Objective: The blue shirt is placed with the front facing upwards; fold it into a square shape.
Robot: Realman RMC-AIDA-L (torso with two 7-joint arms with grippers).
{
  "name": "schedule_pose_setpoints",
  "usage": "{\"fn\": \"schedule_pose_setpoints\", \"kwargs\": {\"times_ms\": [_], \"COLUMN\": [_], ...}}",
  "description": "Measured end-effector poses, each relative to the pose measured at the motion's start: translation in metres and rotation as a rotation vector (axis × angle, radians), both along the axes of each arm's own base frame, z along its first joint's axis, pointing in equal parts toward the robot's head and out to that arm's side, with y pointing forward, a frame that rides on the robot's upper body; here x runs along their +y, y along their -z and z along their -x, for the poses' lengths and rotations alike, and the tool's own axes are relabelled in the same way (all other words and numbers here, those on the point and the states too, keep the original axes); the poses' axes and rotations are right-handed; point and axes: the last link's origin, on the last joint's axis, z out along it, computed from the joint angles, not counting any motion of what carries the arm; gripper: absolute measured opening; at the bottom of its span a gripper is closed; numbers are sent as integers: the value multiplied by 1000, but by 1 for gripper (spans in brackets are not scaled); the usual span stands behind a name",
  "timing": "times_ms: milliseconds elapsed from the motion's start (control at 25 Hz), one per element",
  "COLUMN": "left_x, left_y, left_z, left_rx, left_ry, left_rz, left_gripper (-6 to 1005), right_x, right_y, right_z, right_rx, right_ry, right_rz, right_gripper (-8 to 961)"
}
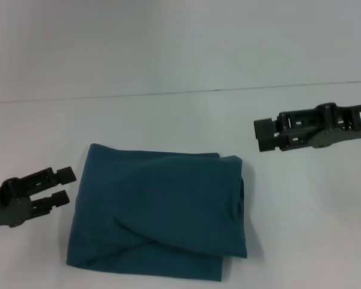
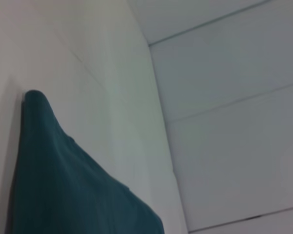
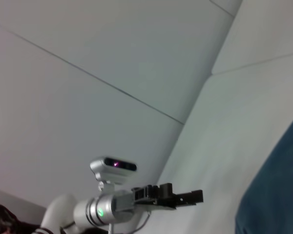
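Looking at the shirt (image 1: pixel 159 211), you see it lying folded on the white tabletop (image 1: pixel 180 72), a compact near-square with a loose flap ridge across its near half. Your left claw (image 1: pixel 65 185) hovers just beside the shirt's left edge, its fingers widely parted and holding nothing. Your right claw (image 1: pixel 260 133) hangs above the tabletop off the shirt's far right corner, well apart from the cloth, gripping nothing; whether its fingers stand apart or together you cannot tell. The folding looks essentially done, so you seem to be at the release-and-retreat step. Next, you likely either pull both arms clear or nudge the right edge, where layers bulge slightly, to square it up. No containers show anywhere; only the shirt rests on the tabletop.
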Motion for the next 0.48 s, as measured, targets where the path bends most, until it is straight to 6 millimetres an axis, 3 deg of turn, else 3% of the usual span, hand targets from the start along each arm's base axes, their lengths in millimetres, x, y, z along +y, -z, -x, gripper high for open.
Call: {"fn": "schedule_pose_setpoints", "kwargs": {"times_ms": [480], "left_x": [5], "left_y": [8], "left_z": [0], "left_rx": [59], "left_ry": [-30], "left_rz": [67], "left_gripper": [844], "right_x": [7], "right_y": [-6], "right_z": [-4], "right_rx": [-101], "right_ry": [13], "right_rz": [13], "right_gripper": [894]}}
